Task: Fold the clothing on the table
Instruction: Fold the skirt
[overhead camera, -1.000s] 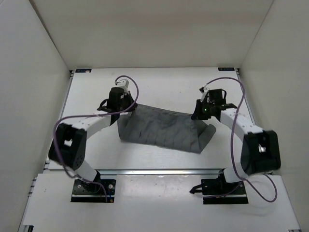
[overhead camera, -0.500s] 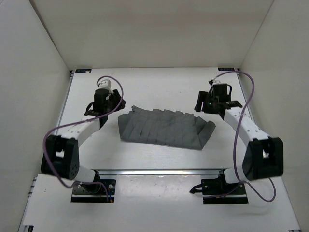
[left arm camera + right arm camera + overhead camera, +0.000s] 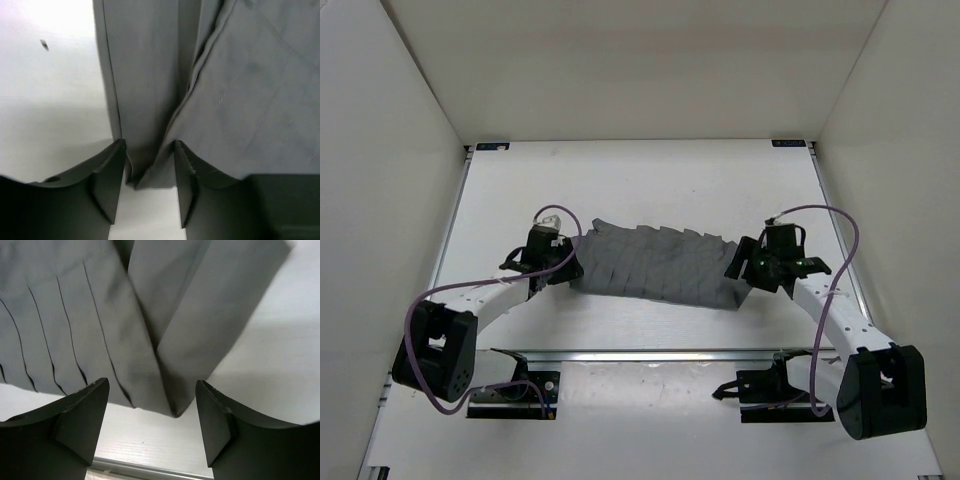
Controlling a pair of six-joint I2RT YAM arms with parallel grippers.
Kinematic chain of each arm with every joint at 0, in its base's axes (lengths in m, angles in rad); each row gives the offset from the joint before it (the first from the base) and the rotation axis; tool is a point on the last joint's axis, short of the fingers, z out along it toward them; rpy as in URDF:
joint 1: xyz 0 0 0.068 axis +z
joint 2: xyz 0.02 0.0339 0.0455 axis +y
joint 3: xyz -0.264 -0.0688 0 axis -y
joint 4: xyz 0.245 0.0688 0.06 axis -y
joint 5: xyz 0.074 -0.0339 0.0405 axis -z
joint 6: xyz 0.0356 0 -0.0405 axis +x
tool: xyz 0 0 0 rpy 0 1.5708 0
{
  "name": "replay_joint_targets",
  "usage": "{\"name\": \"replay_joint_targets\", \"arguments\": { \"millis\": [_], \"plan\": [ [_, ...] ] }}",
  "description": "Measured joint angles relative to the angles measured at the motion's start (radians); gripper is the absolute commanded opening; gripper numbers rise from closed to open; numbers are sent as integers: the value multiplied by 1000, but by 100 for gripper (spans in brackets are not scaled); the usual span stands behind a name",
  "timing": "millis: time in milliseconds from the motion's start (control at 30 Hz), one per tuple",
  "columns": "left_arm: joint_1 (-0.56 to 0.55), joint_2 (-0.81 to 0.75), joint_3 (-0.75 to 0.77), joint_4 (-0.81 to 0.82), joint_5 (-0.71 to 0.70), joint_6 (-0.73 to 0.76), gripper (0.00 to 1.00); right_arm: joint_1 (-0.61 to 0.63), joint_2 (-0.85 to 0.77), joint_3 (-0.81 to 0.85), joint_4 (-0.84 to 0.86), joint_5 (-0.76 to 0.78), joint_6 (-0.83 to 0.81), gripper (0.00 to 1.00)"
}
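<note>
Left end effector [image 3: 560,266] stands low at the left near corner of the dark grey pleated skirt of thin fabric [image 3: 655,262]. Its jaws are apart and not clenched: in the left wrist view the layered corner of the cloth lies in the gap between the two black fingers [image 3: 107,175] without being pinched. Right end effector [image 3: 742,270] is at the right near corner, with jaws wide apart and grasping nothing; in the right wrist view the pointed corner of the skirt lies between them on the white rectangular table [image 3: 650,180]. The skirt lies flat in the middle of the table, stretched from one arm to the other. I judge that the step in hand is to take both near corners for the next fold. To do it well, each end effector should go down until its fingertips reach the table on both sides of the corner. It should close only when all layers are inside. Then both should lift together at the same height, so that the thin fabric does not slip out or wrinkle.
</note>
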Motion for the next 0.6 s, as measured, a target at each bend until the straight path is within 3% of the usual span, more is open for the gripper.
{"name": "replay_joint_targets", "arguments": {
  "millis": [167,233,333,600],
  "plan": [
    [-31,-19,-50,8,18,-24,37,83,-23,-93,28,-8,70,66],
    [-43,-16,-56,21,21,-32,18,78,-35,-124,31,-8,85,66],
    [-53,-3,-64,45,37,-36,2,60,-36,-146,32,-6,90,68],
    [-87,-39,-125,64,65,-48,0,32,-45,-184,63,8,95,68]
  ]
}}
